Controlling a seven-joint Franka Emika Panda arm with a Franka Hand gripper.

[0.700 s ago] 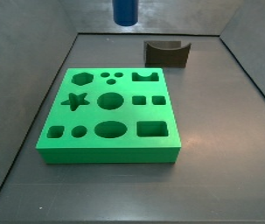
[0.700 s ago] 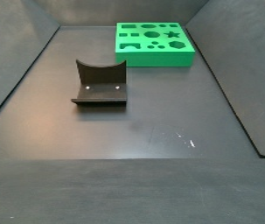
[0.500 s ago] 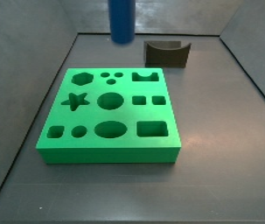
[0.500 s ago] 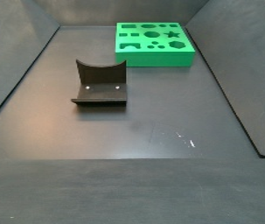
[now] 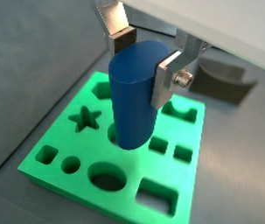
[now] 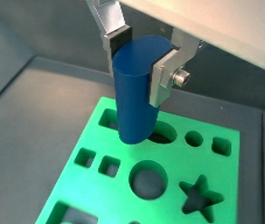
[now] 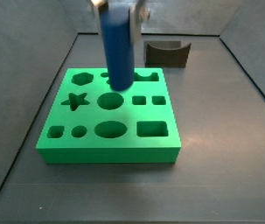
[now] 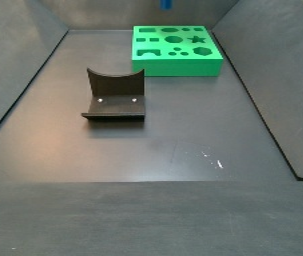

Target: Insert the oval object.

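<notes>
The oval object is a tall blue peg [image 7: 117, 48], held upright between the fingers of my gripper [image 7: 118, 7], which is shut on its upper end. Both wrist views show the peg [image 5: 135, 101] [image 6: 135, 87] clamped by the silver fingers [image 5: 170, 74] [image 6: 167, 72]. Its lower end hangs just over the back middle of the green block [image 7: 111, 131], beside an oval hole [image 6: 160, 134]. I cannot tell whether it touches the block. The block has several shaped holes, among them a star [image 7: 77, 101]. In a side view the green block [image 8: 177, 62] shows but only the peg's lower end is in view.
The dark brown fixture stands on the floor behind the block [image 7: 167, 53] and shows apart from it in a side view [image 8: 114, 96] and in a wrist view [image 5: 225, 77]. Grey sloping walls [image 7: 30, 61] enclose the dark floor [image 8: 167, 150].
The gripper has come down and forward with the blue peg, from high at the back of the box to just above the green block's back middle holes.
</notes>
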